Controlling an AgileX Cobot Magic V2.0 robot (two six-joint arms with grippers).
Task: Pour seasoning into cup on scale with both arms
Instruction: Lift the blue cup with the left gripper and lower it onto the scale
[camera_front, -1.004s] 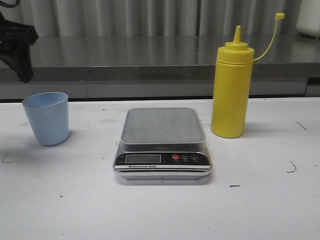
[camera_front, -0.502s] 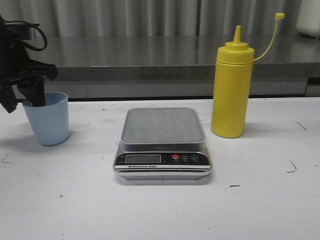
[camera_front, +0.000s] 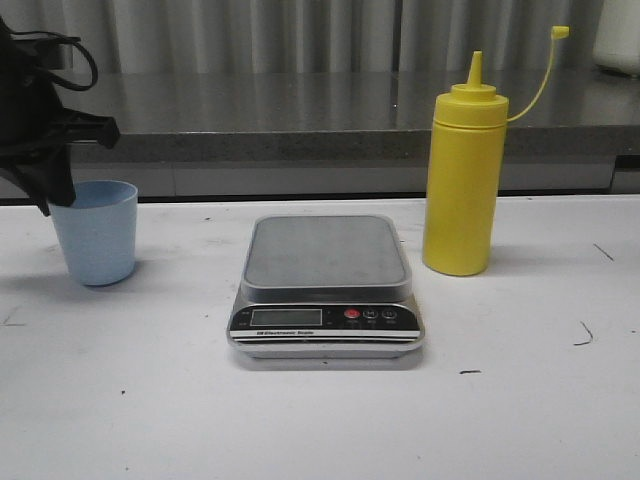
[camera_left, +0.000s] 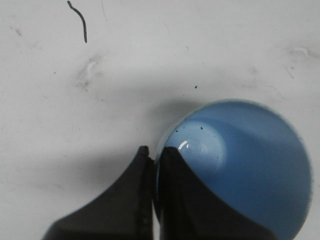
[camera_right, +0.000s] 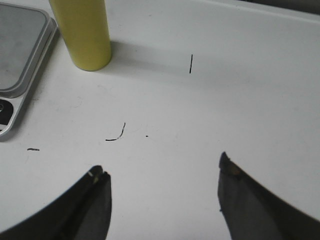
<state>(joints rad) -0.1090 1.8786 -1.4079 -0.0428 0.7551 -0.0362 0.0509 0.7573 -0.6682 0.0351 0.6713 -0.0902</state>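
The pale blue cup (camera_front: 97, 235) stands at the left of the white table, apart from the scale (camera_front: 325, 255). My left gripper (camera_front: 55, 195) is shut on the cup's left rim, one finger inside and one outside. The left wrist view shows the cup (camera_left: 250, 160) with the gripper (camera_left: 154, 150) pinching its wall. The yellow seasoning bottle (camera_front: 463, 180) stands upright right of the scale, its cap hanging off on its tether. My right gripper (camera_right: 162, 170) is open and empty above bare table, near the bottle (camera_right: 82, 30) and the scale's corner (camera_right: 20, 45); it is out of the front view.
A grey counter ledge (camera_front: 320, 115) runs along the back behind the table. The scale's platform is bare. Small dark marks dot the table top (camera_front: 583, 335).
My left gripper came down from the upper left onto the cup's rim and closed on it. The cup now sits a few pixels higher in the picture. Bottle and scale have not moved.
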